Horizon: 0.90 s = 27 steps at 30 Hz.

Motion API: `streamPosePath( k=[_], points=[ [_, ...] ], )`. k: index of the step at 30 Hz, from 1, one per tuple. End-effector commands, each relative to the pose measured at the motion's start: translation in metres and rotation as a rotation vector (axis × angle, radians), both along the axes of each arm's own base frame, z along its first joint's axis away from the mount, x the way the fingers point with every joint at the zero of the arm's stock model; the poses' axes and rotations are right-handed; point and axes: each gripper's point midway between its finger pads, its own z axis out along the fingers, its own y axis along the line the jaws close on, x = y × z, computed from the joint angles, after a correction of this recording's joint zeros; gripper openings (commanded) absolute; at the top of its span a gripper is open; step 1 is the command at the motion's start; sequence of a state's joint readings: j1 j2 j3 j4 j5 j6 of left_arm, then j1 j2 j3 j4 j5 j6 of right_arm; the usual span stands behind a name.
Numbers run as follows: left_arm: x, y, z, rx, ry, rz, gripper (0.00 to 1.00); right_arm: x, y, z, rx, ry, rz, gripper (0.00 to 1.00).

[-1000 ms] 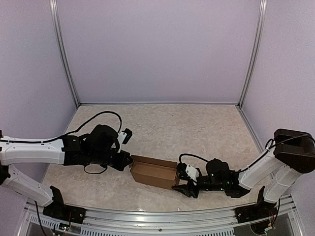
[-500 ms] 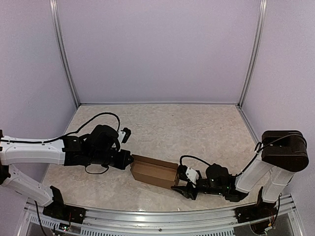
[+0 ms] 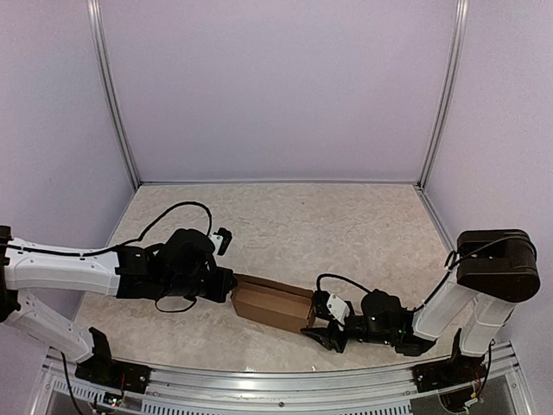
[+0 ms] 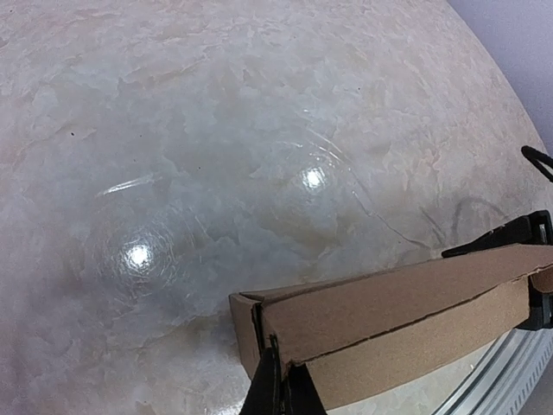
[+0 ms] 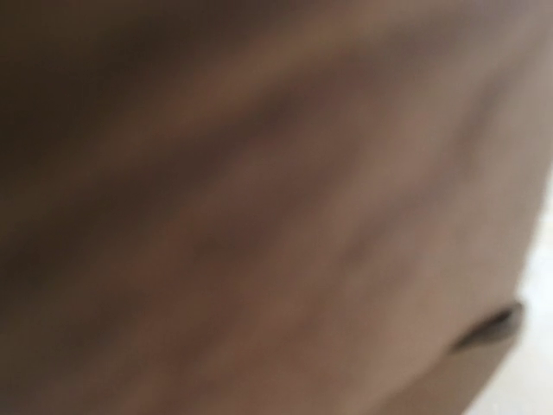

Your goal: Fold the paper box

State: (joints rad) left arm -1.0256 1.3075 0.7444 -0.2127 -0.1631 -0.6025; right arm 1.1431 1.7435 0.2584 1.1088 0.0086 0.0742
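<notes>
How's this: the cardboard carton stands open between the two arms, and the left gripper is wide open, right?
No: the left gripper is shut, fingers together at the end of the cardboard carton; the left wrist view shows it. Otherwise right.

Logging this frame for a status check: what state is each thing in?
box: an open-topped carton, standing on the table, not yet closed.
left gripper: shut, tips at the box's left end.
right gripper: closed on the box's right end.
</notes>
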Motion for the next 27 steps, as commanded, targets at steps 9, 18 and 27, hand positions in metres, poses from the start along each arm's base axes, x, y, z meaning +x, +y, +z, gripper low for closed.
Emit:
streamPosePath(
  k=[9, 18, 27],
  points=[
    [-0.042, 0.031, -0.060, 0.239, 0.130, -0.030, 0.00, 0.019, -0.010, 0.008, 0.041, 0.000, -0.138, 0.55],
    [-0.040, 0.032, -0.056, 0.245, 0.109, -0.017, 0.00, 0.022, -0.013, 0.028, 0.084, -0.006, -0.161, 0.73],
    [-0.033, 0.033, -0.049, 0.260, 0.090, 0.009, 0.00, 0.011, -0.020, 0.035, 0.043, 0.029, -0.125, 0.77]
  ],
)
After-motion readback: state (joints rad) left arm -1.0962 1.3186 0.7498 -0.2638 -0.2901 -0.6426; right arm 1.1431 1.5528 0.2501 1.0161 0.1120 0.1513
